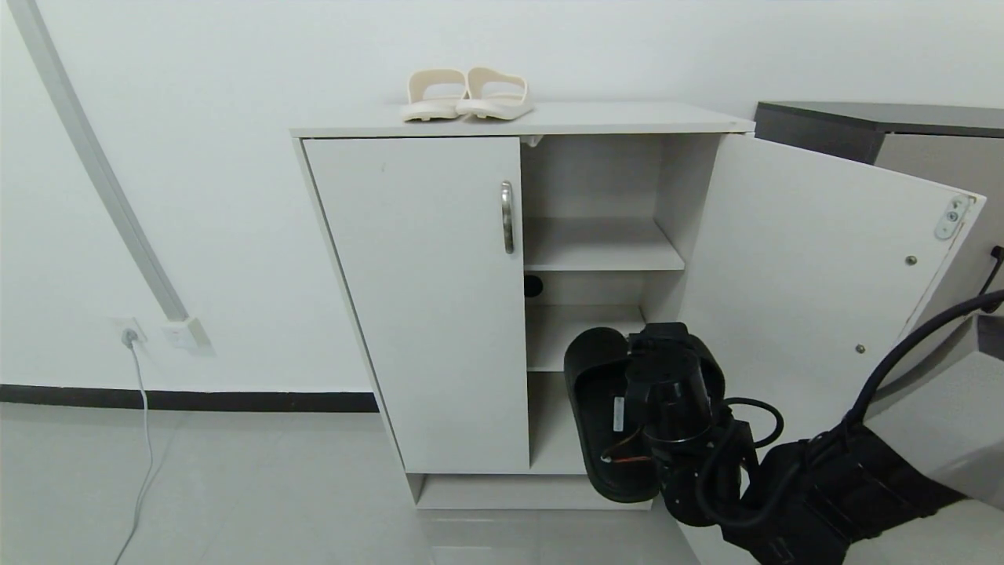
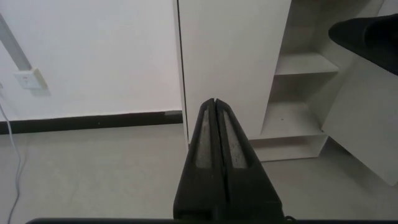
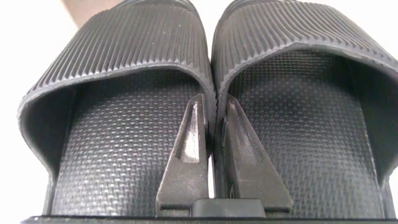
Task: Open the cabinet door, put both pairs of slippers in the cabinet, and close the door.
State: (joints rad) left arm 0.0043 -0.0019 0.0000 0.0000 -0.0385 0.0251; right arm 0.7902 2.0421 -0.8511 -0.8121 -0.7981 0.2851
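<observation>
The white cabinet [image 1: 510, 119] has its right door [image 1: 800, 267] swung open and its left door [image 1: 423, 298] shut. A cream pair of slippers [image 1: 467, 96] lies on its top. My right gripper [image 1: 667, 369] is shut on the black pair of slippers [image 1: 600, 416], held in front of the open lower compartment. In the right wrist view its fingers [image 3: 193, 149] pinch the two inner edges of the black slippers [image 3: 124, 124] together. My left gripper [image 2: 214, 134] is shut with nothing in it, held well above the floor and back from the cabinet.
Shelves [image 1: 600, 247] divide the open right half of the cabinet. A grey counter [image 1: 886, 125] stands behind the open door. A wall socket with a cable [image 1: 129, 337] sits low on the left wall. Bare floor spreads left of the cabinet.
</observation>
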